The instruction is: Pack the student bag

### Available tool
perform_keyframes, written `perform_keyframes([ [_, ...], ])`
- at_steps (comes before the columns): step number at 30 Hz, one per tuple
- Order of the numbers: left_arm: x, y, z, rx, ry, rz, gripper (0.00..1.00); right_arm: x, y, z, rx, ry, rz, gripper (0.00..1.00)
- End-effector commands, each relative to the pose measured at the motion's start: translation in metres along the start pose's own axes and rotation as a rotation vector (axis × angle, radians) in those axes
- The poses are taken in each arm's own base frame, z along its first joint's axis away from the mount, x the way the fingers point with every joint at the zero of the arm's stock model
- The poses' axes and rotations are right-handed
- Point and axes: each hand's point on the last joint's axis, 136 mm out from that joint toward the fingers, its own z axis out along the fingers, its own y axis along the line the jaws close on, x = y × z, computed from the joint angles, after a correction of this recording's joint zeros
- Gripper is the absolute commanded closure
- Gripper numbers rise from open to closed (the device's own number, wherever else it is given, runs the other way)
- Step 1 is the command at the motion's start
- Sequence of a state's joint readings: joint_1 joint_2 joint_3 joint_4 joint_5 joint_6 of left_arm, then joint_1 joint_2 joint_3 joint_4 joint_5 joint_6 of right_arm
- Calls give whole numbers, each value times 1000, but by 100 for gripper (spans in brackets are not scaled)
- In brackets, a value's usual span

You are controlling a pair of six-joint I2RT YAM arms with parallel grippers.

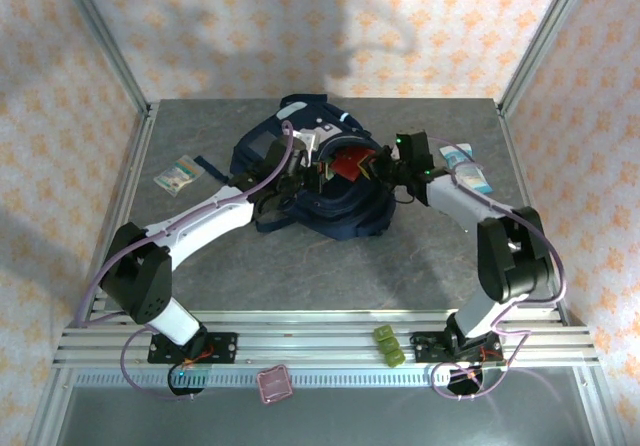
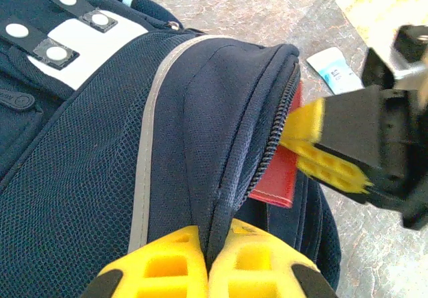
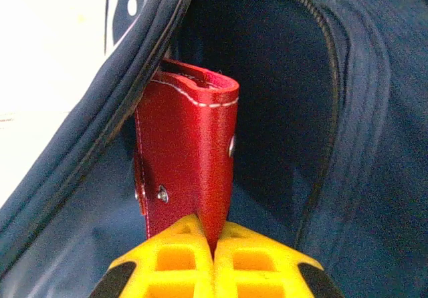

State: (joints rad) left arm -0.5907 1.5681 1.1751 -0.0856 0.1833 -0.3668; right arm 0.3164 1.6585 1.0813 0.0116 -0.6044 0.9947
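Both claws clamped: the left gripper [image 2: 208, 244] pinches a fold of the one student bag [image 2: 200, 111], right between its jaws. The right gripper [image 3: 214, 241] grips one red case [image 3: 190, 158], upright just beyond its tips, inside the bag's mouth.

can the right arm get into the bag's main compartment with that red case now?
Probably yes. The left gripper, shut on the student bag at its zip edge, holds the mouth open, and the red case pinched in the right gripper points into the dark, unblocked compartment.
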Motion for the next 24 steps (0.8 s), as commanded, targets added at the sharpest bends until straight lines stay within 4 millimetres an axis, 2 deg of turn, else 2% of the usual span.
perform_keyframes([
  [1, -55, -41, -30, 140, -192, 16, 100, -17, 29, 15, -70, -63, 51, 100],
  [4, -51, -41, -28, 139, -183, 16, 100, -26, 45, 35, -94, -88, 59, 100],
  [7, -48, -37, -26, 122, -179, 15, 100, -20, 63, 60, -166, -31, 51, 98],
  [9, -45, -30, -24, 93, -179, 9, 100, -9, 64, 71, -155, 13, 20, 85],
  [11, -42, -23, -22, 59, -177, 4, 100, -1, 55, 70, -119, 18, -22, 68],
  [15, -35, -13, -16, 15, -164, -4, 100, 13, 22, 44, -34, 15, -63, 53],
  [18, -30, -13, -11, 20, -150, -15, 100, 24, -1, 15, 27, -2, -111, 49],
  [22, -23, -17, -6, 51, -131, -33, 100, 32, -22, -23, 84, -54, -169, 48],
  [24, -20, -20, -5, 72, -120, -42, 92, 33, -30, -41, 103, -87, -187, 48],
])
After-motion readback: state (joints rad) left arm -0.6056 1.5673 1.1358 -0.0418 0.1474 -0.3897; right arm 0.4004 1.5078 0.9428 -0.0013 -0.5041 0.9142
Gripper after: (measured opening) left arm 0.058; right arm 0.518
